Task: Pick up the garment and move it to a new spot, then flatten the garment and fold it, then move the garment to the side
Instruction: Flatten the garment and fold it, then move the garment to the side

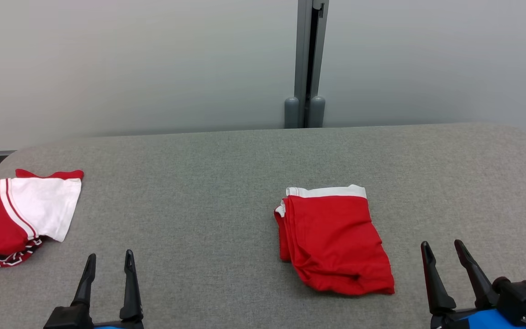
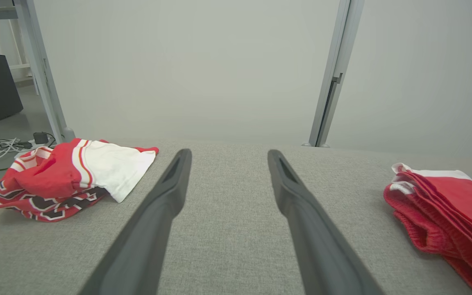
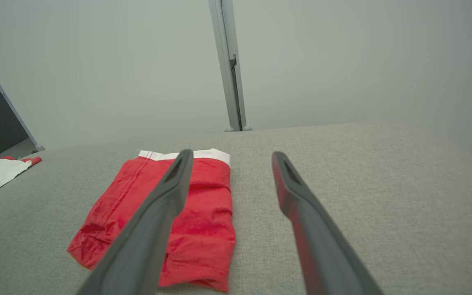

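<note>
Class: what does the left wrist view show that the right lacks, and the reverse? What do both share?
Left wrist, not right: floor cables; black-patterned red fabric beneath the red-and-white garment heap. Right wrist, not left: the grey fabric table's rounded right corner. Both: that heap, the folded red garment with white waistband, the grey post.

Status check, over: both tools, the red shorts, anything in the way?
Left tool open, empty; right tool open, empty. Red shorts folded on table, nearer right tool, untouched. Red-and-white clothing heap far left, clear of the shorts.
</note>
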